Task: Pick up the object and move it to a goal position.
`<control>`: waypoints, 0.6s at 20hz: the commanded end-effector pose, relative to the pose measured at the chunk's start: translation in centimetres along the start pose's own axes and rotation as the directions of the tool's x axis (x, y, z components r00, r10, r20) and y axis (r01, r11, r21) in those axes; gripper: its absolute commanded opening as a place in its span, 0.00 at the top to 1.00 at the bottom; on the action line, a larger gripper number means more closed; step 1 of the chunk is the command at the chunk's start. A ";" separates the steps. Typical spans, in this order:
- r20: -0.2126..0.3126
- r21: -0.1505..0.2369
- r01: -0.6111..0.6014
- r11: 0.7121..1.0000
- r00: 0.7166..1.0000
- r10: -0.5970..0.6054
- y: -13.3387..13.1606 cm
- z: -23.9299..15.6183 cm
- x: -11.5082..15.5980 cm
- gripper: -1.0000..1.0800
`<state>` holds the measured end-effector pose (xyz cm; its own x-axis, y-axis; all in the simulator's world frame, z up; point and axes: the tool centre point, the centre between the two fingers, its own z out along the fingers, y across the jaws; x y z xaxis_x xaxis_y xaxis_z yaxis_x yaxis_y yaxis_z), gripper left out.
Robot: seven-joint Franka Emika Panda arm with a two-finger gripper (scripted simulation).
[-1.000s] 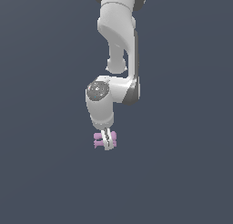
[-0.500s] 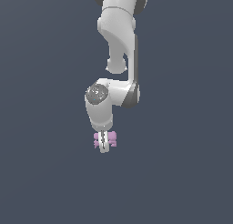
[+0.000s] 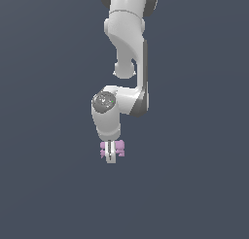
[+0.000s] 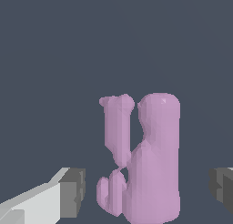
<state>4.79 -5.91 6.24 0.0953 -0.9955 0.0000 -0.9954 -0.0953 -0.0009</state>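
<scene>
While you read the exterior view from its left to its right, you meet plain dark blue-grey ground first, then, close to the middle, the white arm [image 3: 127, 48] coming down from the upper edge, bending at a grey-capped joint [image 3: 104, 101] and ending in the tool [image 3: 112, 157], which points straight down. You can see the pale pink-lilac object [image 3: 104, 149] right at the fingers: its lobes stick out on both sides of the white finger pair, one lump toward the exterior view's left and another toward its right, so the thing sits between the fingers and level with them. Whether the object rests on a surface or hangs clear of it you cannot tell, since the background is one flat colour with no shadow or edge. Turn to the wrist view and you find one white finger with a dark grey pad [image 4: 73, 192] well off to one side of the object, the lilac body with its stubby prongs in the middle, and the other dark pad at the far edge. Clear gaps of background show between each pad and the object, so the tool stands spread wide around it, not touching it.
</scene>
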 end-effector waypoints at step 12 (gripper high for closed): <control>0.000 -0.001 -0.005 1.000 1.000 0.005 0.0 4.5 0.0 0.04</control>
<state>4.66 -5.95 1.79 0.0905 -0.9959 -0.0005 -0.9959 -0.0905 0.0018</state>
